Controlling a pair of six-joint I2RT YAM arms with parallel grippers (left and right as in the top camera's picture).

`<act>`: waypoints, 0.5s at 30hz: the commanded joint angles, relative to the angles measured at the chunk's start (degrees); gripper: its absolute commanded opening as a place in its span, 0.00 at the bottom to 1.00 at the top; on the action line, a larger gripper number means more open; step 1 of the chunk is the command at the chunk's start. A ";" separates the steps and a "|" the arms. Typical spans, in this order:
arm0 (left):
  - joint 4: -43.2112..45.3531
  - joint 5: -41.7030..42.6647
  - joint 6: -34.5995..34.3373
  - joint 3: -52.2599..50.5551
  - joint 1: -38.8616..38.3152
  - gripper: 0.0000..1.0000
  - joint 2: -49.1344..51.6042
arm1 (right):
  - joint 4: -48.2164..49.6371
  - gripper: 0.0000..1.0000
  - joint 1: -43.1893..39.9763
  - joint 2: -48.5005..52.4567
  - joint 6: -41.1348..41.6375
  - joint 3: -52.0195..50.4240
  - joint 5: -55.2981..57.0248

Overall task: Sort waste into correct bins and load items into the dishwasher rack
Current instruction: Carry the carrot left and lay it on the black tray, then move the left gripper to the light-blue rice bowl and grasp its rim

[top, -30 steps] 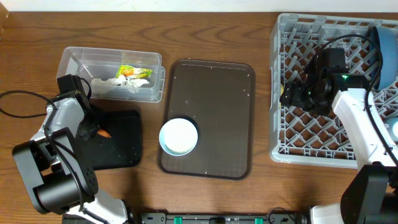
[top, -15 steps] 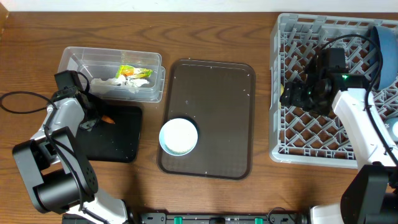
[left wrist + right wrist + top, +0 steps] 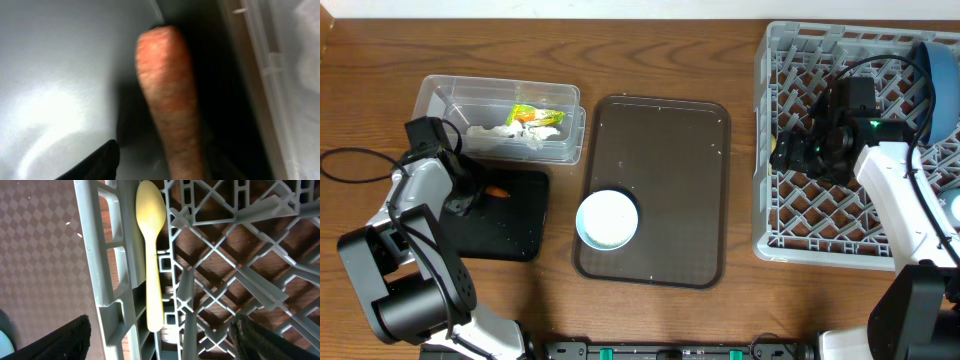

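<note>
A small orange carrot lies on the black tray near its far edge, beside the clear tub. The tub holds the snack wrapper and white tissue. My left gripper is low over the tray. In the left wrist view the carrot lies between its parted fingers, with a gap beside it. My right gripper is open over the grey rack's left side. The cream spoon lies in the rack there. A blue plate stands in the rack.
A brown serving tray lies in the middle with a white bowl on its near left corner. The left arm's cable trails over the table at the left edge. The rack's left wall runs beside the spoon.
The left gripper has moved towards the tub. The carrot now lies farther back on the black tray, and the tray has shifted back a little. The right arm has not moved.
</note>
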 commanded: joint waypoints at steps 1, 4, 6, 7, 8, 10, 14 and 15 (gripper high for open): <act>-2.01 -4.11 3.82 0.31 0.26 0.62 -1.90 | 0.02 0.89 0.55 -0.13 -0.61 -0.04 0.17; -4.42 -5.44 5.79 0.42 0.24 0.63 -5.57 | 0.00 0.89 0.52 -0.13 -0.61 -0.04 0.20; -6.40 -5.42 6.19 0.42 0.04 0.63 -8.92 | -0.02 0.89 0.48 -0.13 -0.61 -0.04 0.20; -7.65 -5.38 6.19 0.42 -0.31 0.63 -10.80 | -0.04 0.89 0.50 -0.13 -0.61 -0.04 0.17; -8.59 -5.07 6.64 0.42 -0.83 0.63 -12.41 | -0.02 0.89 0.50 -0.13 -0.61 -0.04 0.17; -9.94 -4.09 9.31 0.42 -2.62 0.63 -15.47 | 0.00 0.89 0.50 -0.13 -0.59 -0.04 0.17; -12.57 -4.11 13.94 0.39 -9.03 0.63 -19.80 | 0.04 0.89 0.50 -0.13 -0.61 -0.04 0.20; -13.11 -4.11 15.08 0.39 -11.30 0.63 -20.41 | 0.04 0.90 0.50 -0.13 -0.61 -0.04 0.20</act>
